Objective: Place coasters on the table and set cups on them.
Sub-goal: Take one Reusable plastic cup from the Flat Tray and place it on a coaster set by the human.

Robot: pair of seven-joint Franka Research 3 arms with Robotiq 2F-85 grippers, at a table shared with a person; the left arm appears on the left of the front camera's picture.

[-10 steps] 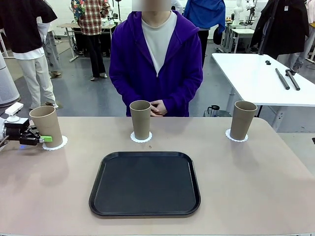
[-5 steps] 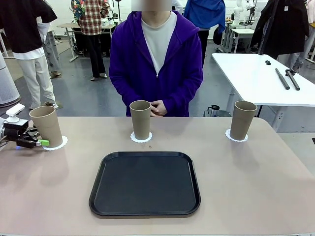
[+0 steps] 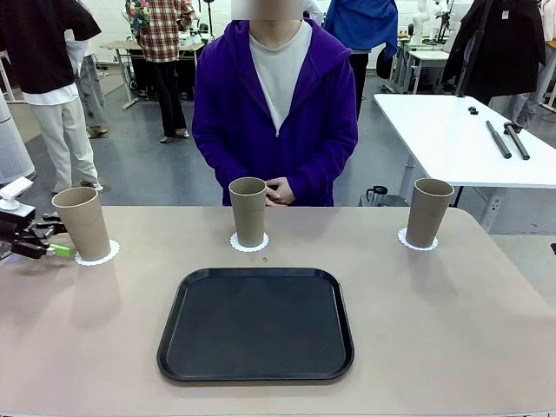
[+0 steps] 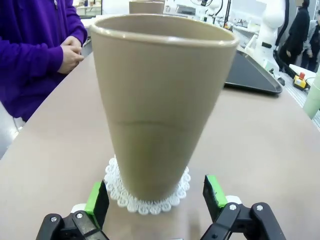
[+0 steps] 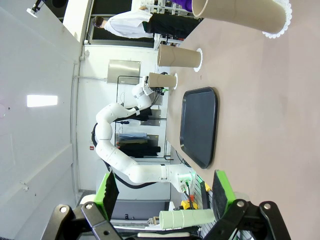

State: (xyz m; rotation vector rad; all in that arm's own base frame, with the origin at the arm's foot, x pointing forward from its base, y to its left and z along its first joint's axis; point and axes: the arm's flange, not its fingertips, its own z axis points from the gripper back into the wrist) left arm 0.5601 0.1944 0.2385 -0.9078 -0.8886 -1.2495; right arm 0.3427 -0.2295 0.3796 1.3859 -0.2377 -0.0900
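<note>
Three tan cups stand upright on the beige table (image 3: 452, 313), each on a white lacy coaster: the left cup (image 3: 82, 223) on its coaster (image 3: 99, 255), the middle cup (image 3: 248, 211) on another coaster (image 3: 250, 246), the right cup (image 3: 431, 211) on the third coaster (image 3: 415, 243). My left gripper (image 3: 54, 240) is open just left of the left cup, not touching it. In the left wrist view that cup (image 4: 160, 100) and coaster (image 4: 147, 200) sit just beyond the open gripper (image 4: 155, 192). My right gripper (image 5: 166, 192) is open and empty, with the right cup (image 5: 240, 15) far off.
A black tray (image 3: 256, 323) lies empty at the table's middle front. A person in a purple jacket stands at the far edge with clasped hands (image 3: 280, 191) behind the middle cup. A white table (image 3: 460, 130) with black rods stands at the back right.
My left gripper has drawn back to the left, away from the left cup, still open. The cups, coasters and person have not moved.
</note>
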